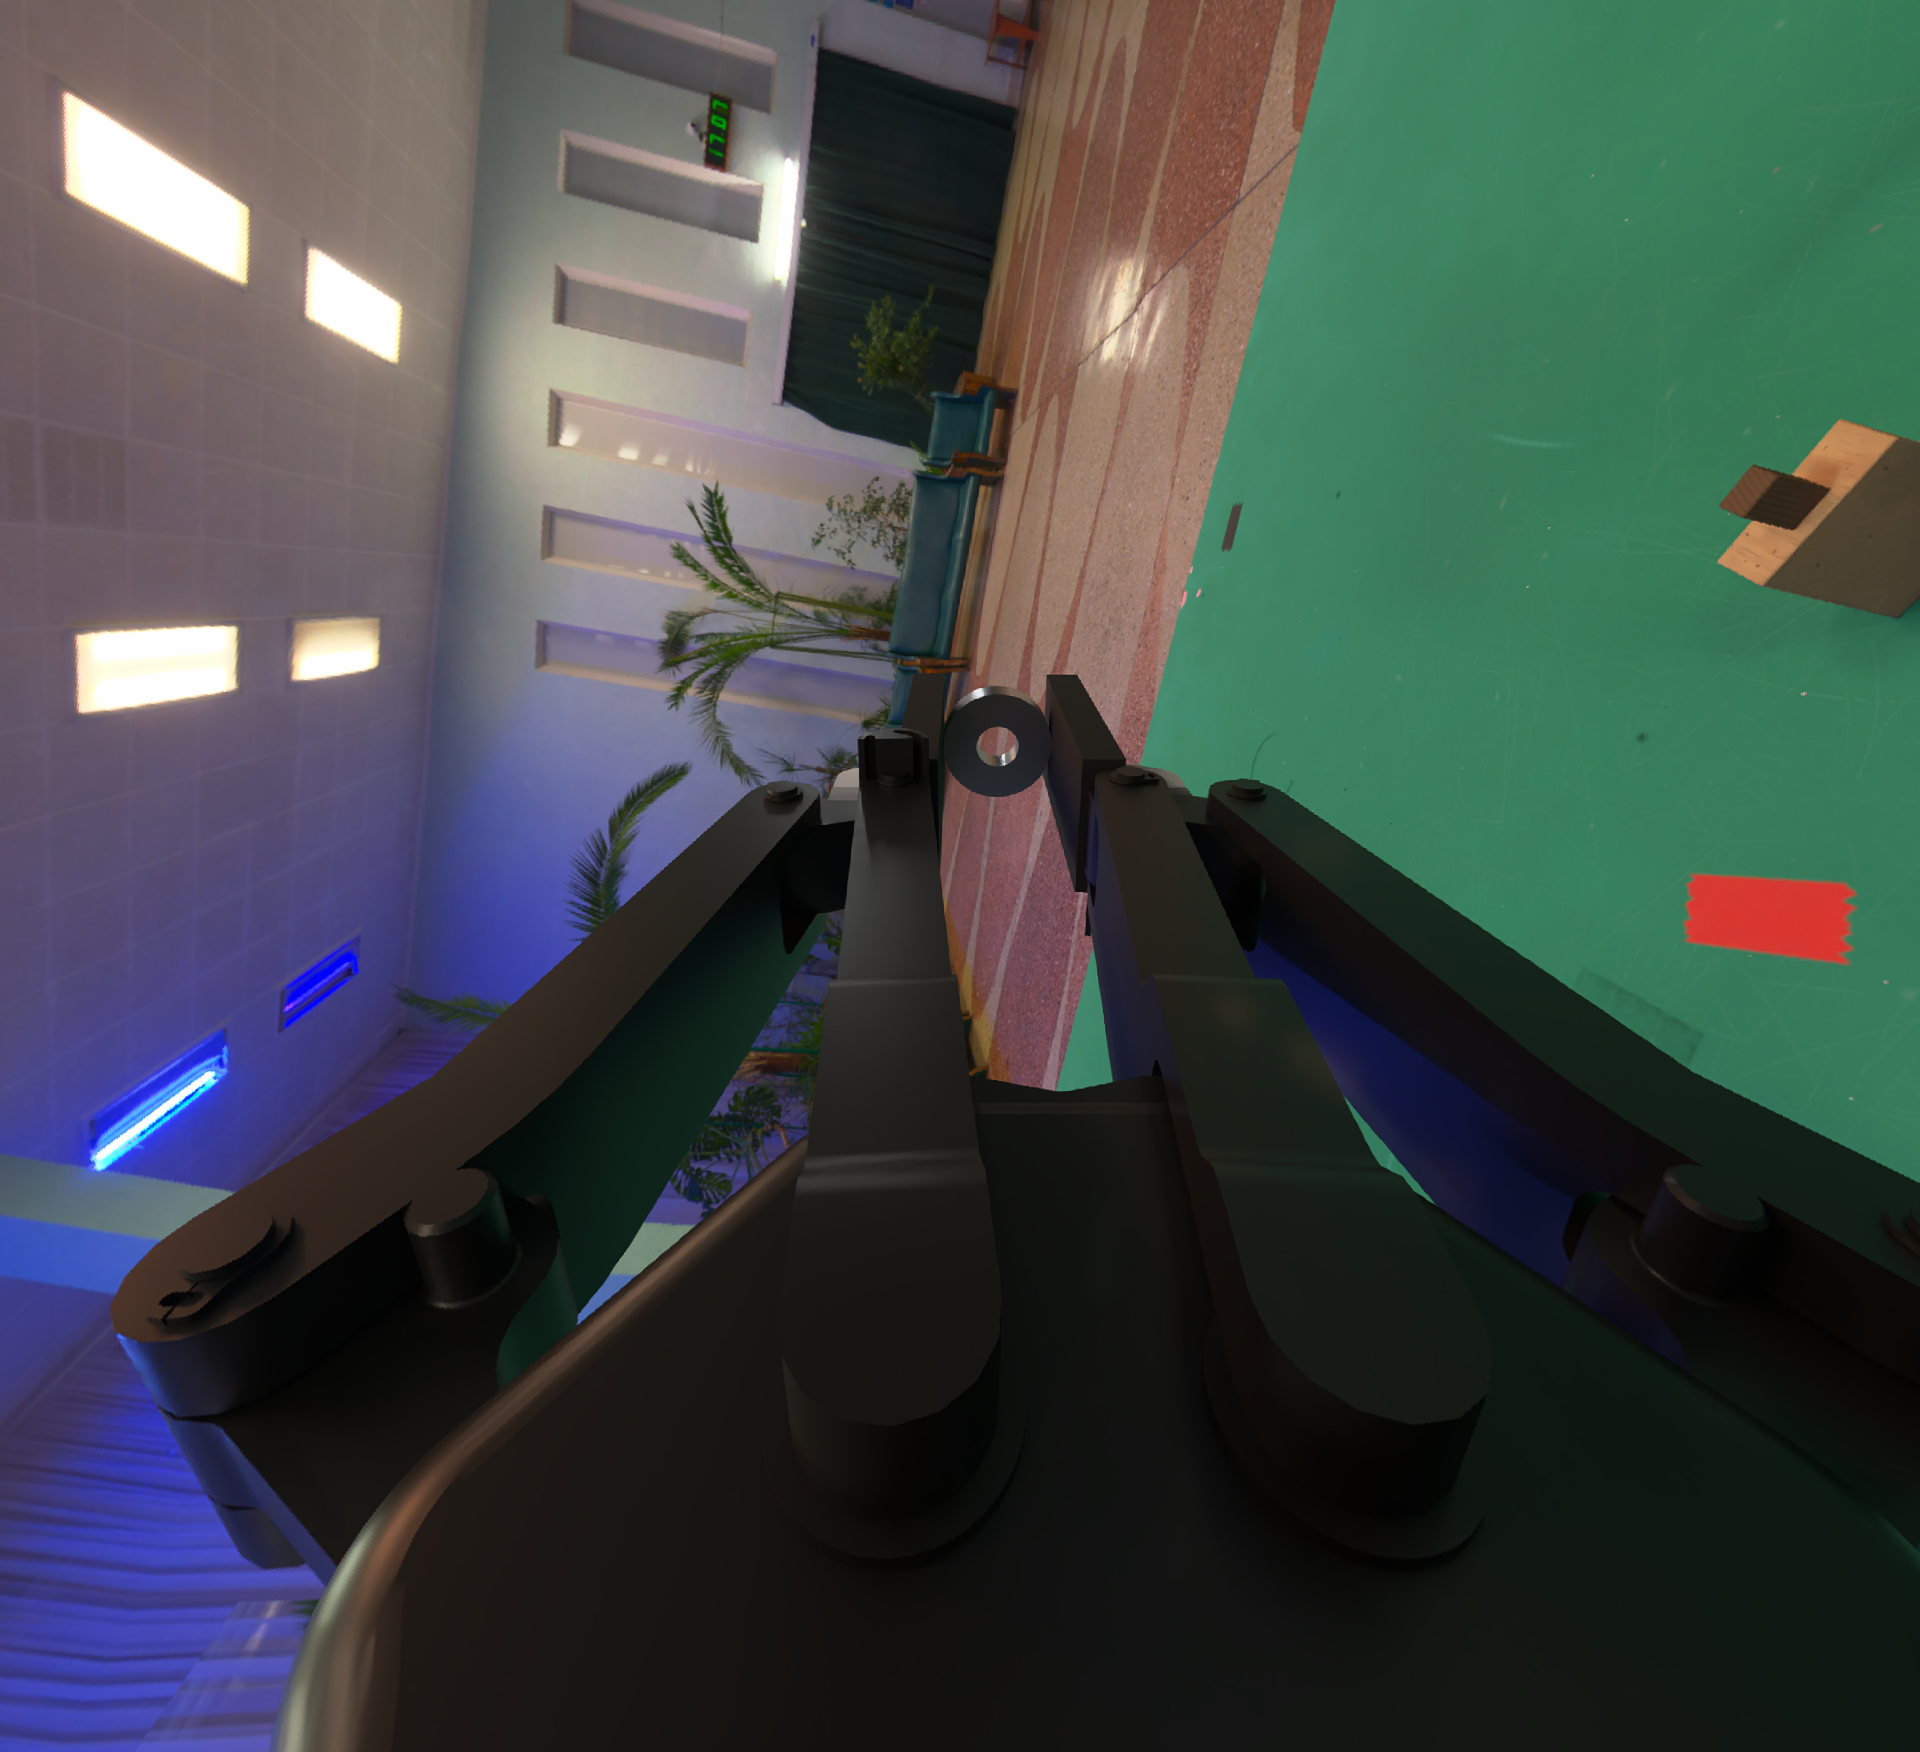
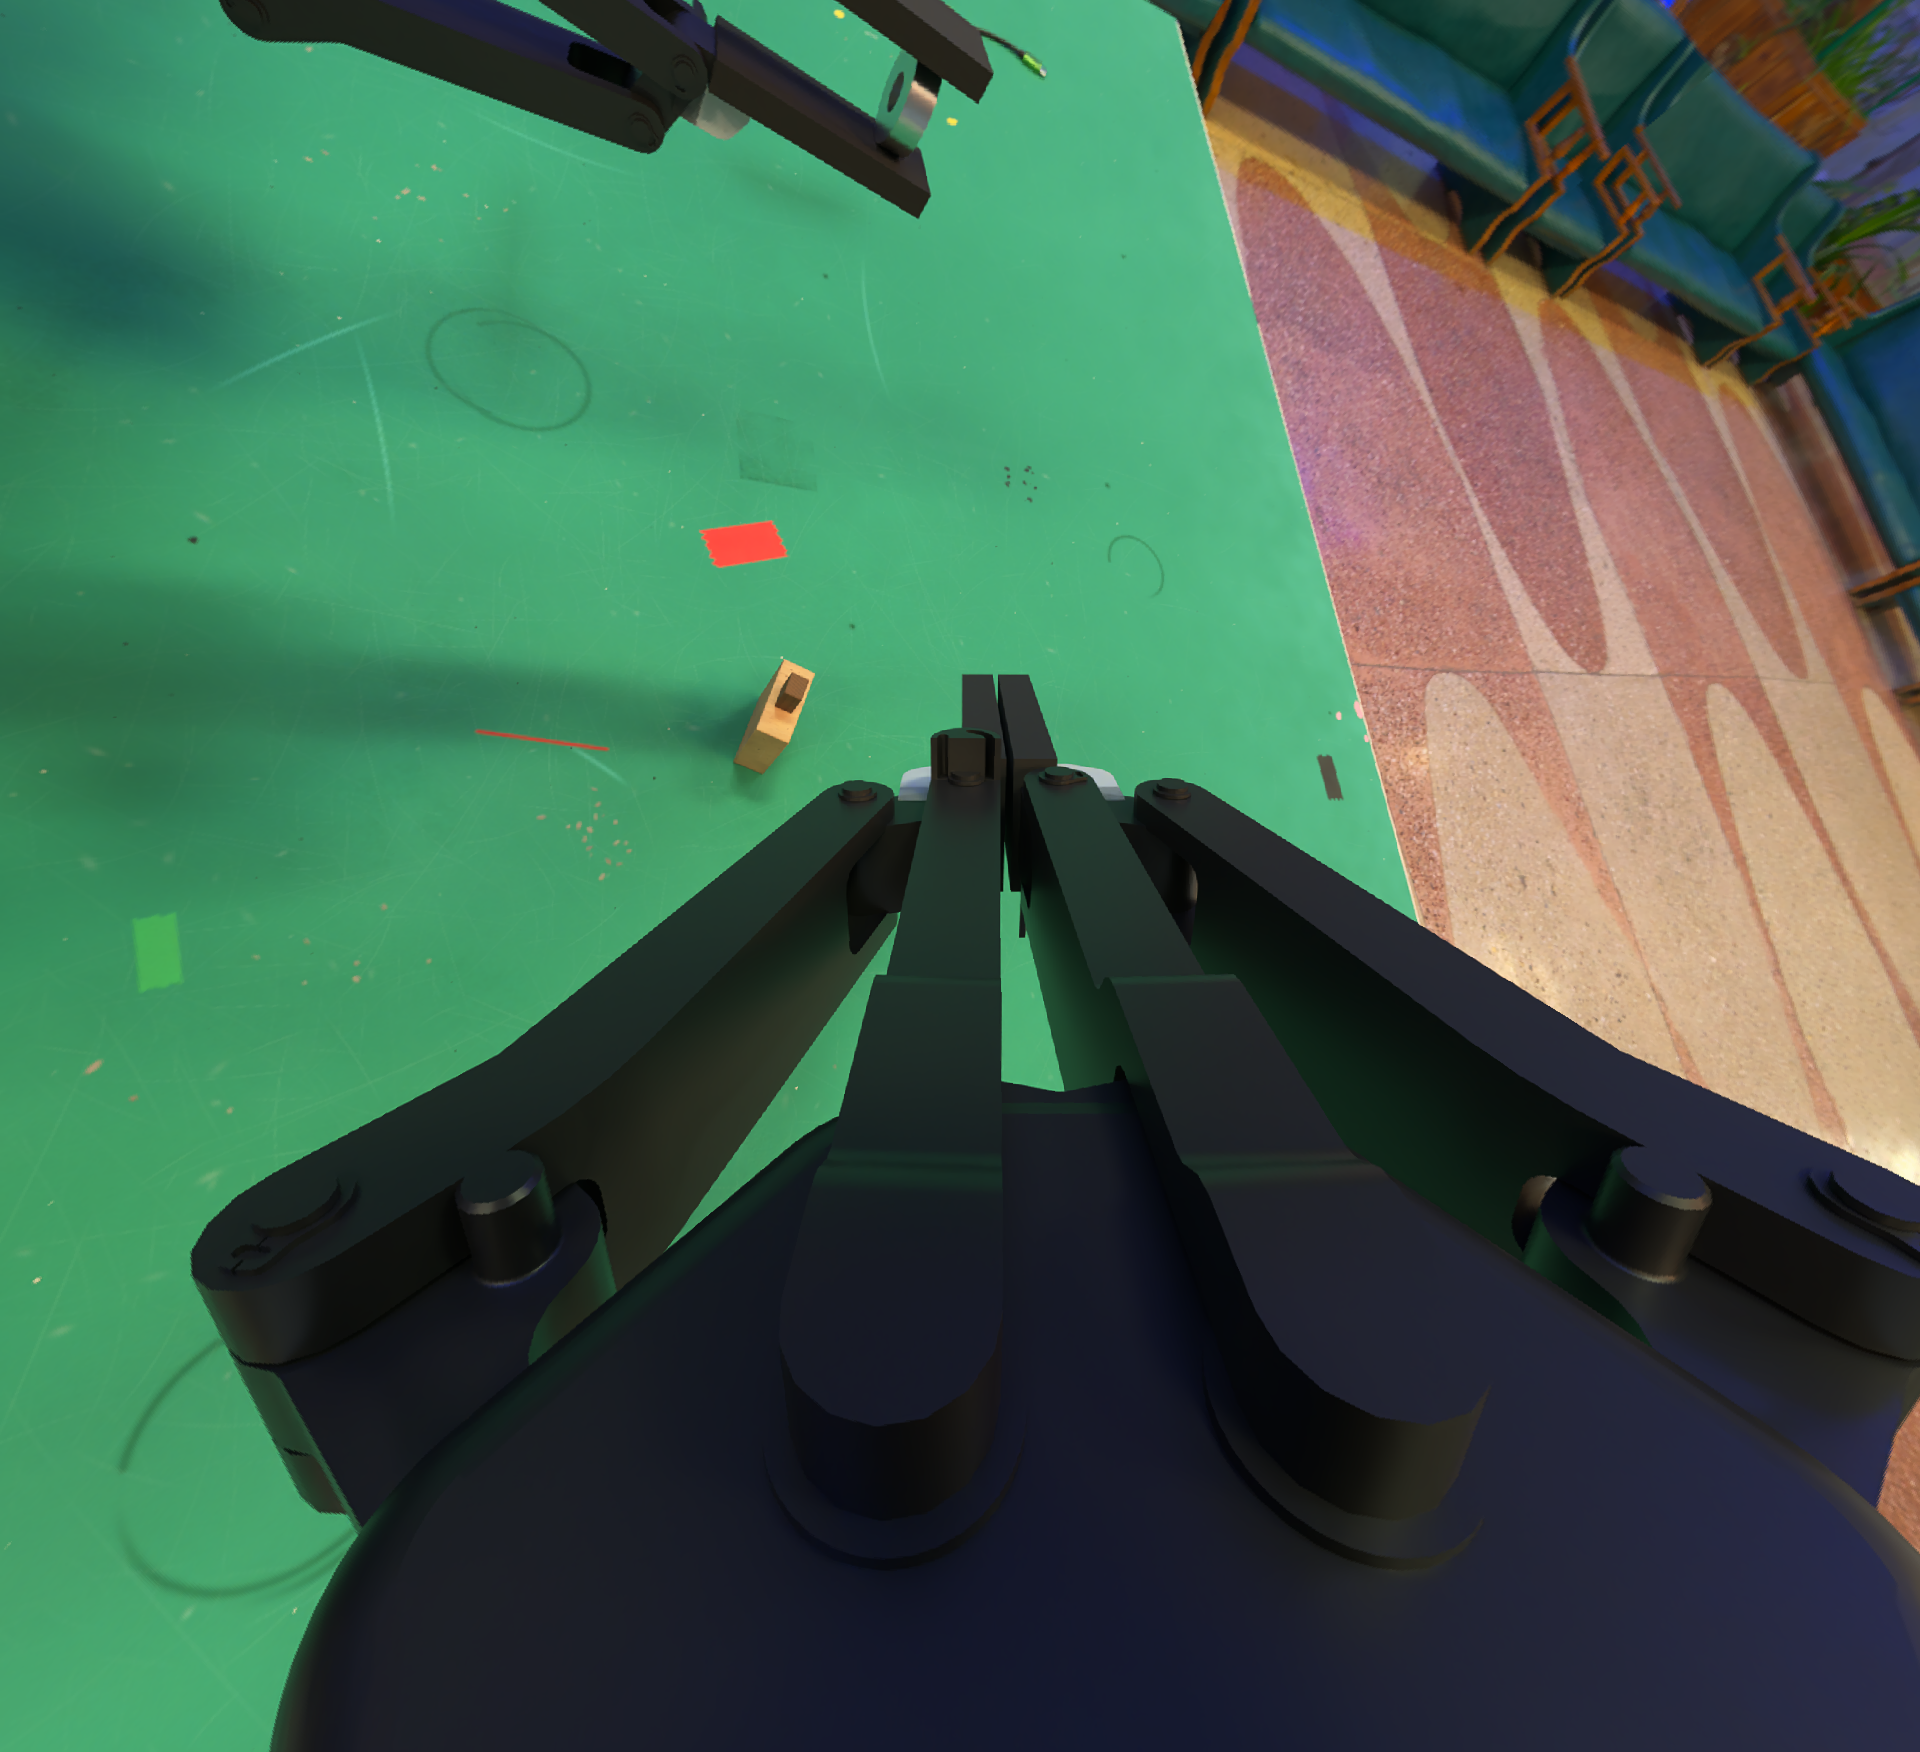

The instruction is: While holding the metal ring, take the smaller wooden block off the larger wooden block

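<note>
My left claw (image 1: 1000, 734) gripped the metal ring (image 1: 997, 742) above the green surface (image 1: 1558, 248). My right claw (image 2: 995, 700) was clenched on nothing, near the larger wooden block (image 2: 771, 721), which lay on the surface with the smaller wooden block (image 2: 794, 690) on it.

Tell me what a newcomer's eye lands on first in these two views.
First, the metal ring pinched between the left claw's fingers, held up in the air above the table. Next, the larger block on the green table, with the smaller block still on it, just left of the shut, empty right claw. A red patch on the table beyond the blocks also stands out.
</note>
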`<state>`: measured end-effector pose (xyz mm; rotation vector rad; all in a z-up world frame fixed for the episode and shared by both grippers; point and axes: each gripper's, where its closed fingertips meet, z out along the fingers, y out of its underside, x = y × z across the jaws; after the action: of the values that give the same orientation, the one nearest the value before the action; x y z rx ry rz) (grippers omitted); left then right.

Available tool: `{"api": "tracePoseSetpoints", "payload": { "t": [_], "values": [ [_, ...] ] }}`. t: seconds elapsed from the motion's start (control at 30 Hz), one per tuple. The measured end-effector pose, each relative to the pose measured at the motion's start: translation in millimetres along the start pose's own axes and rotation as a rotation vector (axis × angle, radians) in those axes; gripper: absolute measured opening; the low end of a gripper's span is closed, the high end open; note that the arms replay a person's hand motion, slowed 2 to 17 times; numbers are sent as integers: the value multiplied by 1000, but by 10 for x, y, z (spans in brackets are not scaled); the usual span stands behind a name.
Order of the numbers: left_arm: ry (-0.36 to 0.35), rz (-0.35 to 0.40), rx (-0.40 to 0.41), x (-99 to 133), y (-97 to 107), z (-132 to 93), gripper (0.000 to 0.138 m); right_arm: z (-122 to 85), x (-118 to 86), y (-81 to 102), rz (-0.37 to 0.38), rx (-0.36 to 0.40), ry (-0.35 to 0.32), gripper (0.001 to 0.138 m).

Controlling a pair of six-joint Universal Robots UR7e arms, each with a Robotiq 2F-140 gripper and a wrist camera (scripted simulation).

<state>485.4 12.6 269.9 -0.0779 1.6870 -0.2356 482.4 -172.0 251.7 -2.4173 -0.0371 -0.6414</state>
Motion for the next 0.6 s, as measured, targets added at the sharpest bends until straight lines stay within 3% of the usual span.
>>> {"api": "tracePoseSetpoints", "payload": {
  "t": [0.23,0.6],
  "values": [
    [7,10,-4,35,-47,20,26,-5,-29,-64,-38,-51,-55,1],
    [17,20,-13,87,-111,51,26,40,-12,-182,-102,-114,-74,1]
  ]
}}
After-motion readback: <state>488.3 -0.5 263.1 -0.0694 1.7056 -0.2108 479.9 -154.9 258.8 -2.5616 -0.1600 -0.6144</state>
